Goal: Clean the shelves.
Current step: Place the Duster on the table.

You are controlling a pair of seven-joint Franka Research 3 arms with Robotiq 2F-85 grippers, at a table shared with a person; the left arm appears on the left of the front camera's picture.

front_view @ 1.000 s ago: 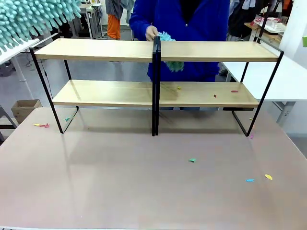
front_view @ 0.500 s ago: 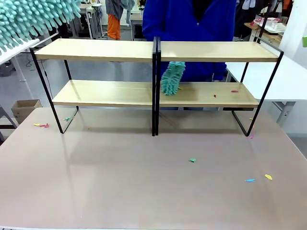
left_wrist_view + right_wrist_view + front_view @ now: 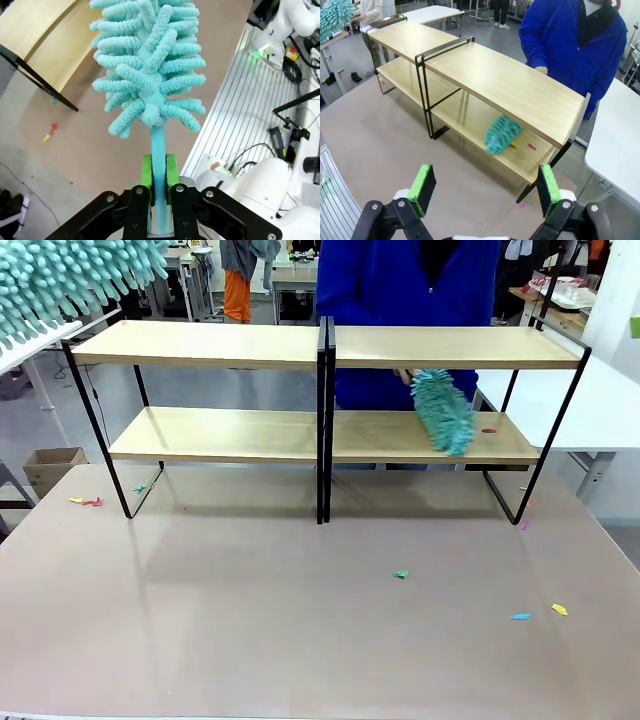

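Left gripper is clamped on a teal duster. Right gripper fingers stand apart, empty. Person's duster rests on the shelves, lower board.

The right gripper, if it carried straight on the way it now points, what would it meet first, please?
Probably the shelves: the open right gripper aims at their lower board, near the person's teal duster. Depth is unclear, so the brown table might come first.

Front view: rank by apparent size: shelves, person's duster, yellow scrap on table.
1. The shelves, spanning most of the frame.
2. The person's duster, on the lower board.
3. The yellow scrap, tiny, though it lies nearest the camera, so the order is safe.
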